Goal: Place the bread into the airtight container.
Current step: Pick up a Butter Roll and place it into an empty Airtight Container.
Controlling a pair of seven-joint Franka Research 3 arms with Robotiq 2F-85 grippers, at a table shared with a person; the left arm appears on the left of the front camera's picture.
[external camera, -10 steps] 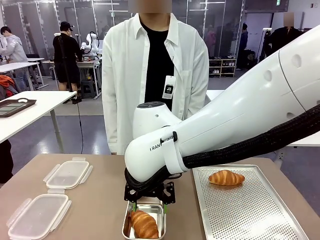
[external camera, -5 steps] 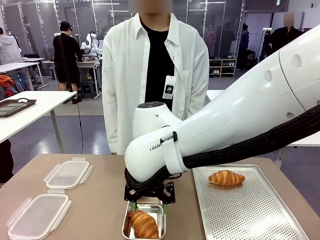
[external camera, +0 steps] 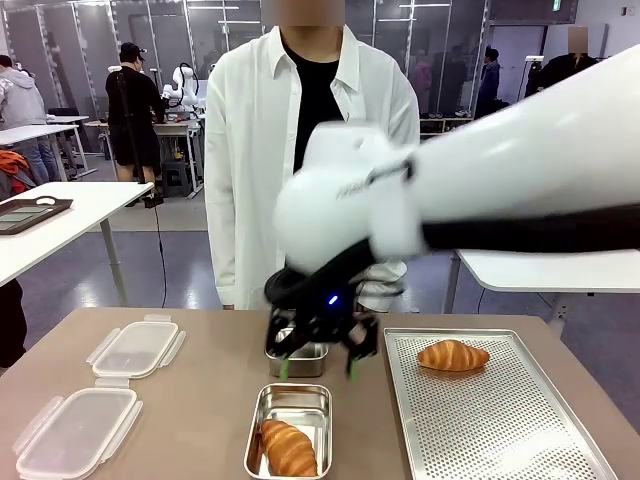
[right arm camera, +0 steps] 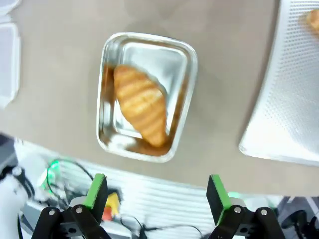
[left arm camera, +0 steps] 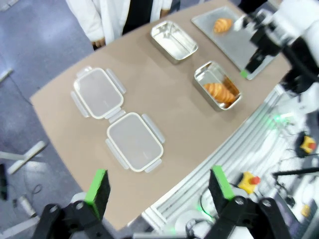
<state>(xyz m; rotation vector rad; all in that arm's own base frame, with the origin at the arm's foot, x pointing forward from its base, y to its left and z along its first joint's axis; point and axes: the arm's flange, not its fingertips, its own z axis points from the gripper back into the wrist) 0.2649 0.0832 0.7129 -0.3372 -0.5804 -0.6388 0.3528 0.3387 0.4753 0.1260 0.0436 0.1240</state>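
Hovering over the middle of the table point(external camera: 210, 400) in the front view, the right gripper point(external camera: 318, 368) hangs from its arm with the green pads spread wide and nothing between them; just below it, at the near edge, a croissant point(external camera: 288, 447) lies inside a steel container point(external camera: 262, 402); an empty steel container point(external camera: 305, 362) sits right behind the gripper, partly hidden by it; to the right a perforated tray point(external camera: 500, 430) carries a second croissant point(external camera: 453, 354) near its far end; two plastic lids point(external camera: 137, 347) lie side by side at the left; a person point(external camera: 310, 150) in a white shirt stands at the far side. From the left wrist view, the left gripper point(left arm camera: 159, 186) is high above the table's edge, its fingers far apart and empty; beyond them lie the two lids point(left arm camera: 134, 142), touching each other, the empty container point(left arm camera: 174, 41), the container point(left arm camera: 199, 74) with the croissant point(left arm camera: 218, 93), and the tray point(left arm camera: 234, 47) with the second croissant point(left arm camera: 223, 25). From the right wrist view, the right gripper point(right arm camera: 155, 194) looks straight down with its jaws wide; the croissant point(right arm camera: 142, 104) lies slantwise in the steel container point(right arm camera: 192, 55), well clear of both fingers; the tray point(right arm camera: 294, 99) is just beside the container, not touching it.
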